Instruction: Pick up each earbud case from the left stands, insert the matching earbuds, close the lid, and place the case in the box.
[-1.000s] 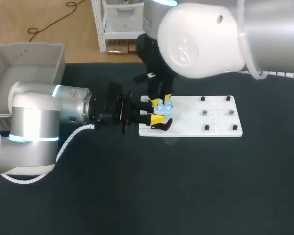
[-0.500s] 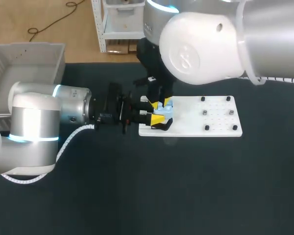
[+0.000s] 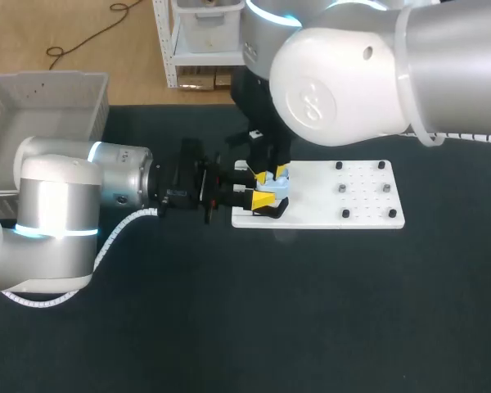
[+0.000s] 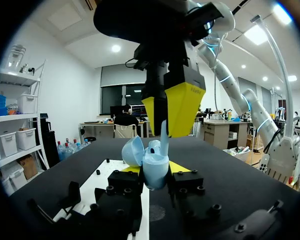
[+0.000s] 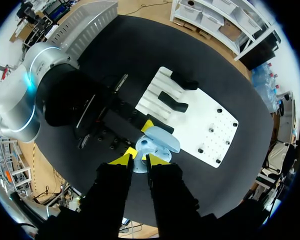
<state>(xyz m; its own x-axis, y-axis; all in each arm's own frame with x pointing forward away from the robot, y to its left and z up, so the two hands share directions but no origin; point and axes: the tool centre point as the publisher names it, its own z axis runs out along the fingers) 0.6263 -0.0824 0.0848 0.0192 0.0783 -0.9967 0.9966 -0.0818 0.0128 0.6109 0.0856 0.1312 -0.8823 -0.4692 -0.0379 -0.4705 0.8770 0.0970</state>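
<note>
- Holding the earbud case (image 4: 155, 167) over the near end of the white board (image 3: 360, 201), just beside the black stands (image 5: 172, 102): left jaws closed on its two sides, yellow tips against the pale blue shell, lid (image 4: 132, 150) swung open and tilted away.
- Poised on the open case from above: right jaws narrow, tips nearly together, seemingly pinching a slim pale earbud (image 4: 163, 131), stem standing up out of the case. Hard to say from these views whether fully seated or only partway in.
- Judged done: pick-up of this case from its stand, lid opened.
- Judged in hand: insertion of the earbuds. Number already inside not readable, with the interior hidden by the right jaws and the lid.
- Left to do for this case: finish the seating, release and lift the right jaws clear, close the lid, then carry it across the tabletop (image 3: 311, 311) to the grey box (image 3: 33, 98) at the far left corner, well apart from the board.
- No case visible in the part of the box on show, so probably none delivered yet.
- Two stands in the right wrist view bare of cases, and no further case in sight anywhere else.
</note>
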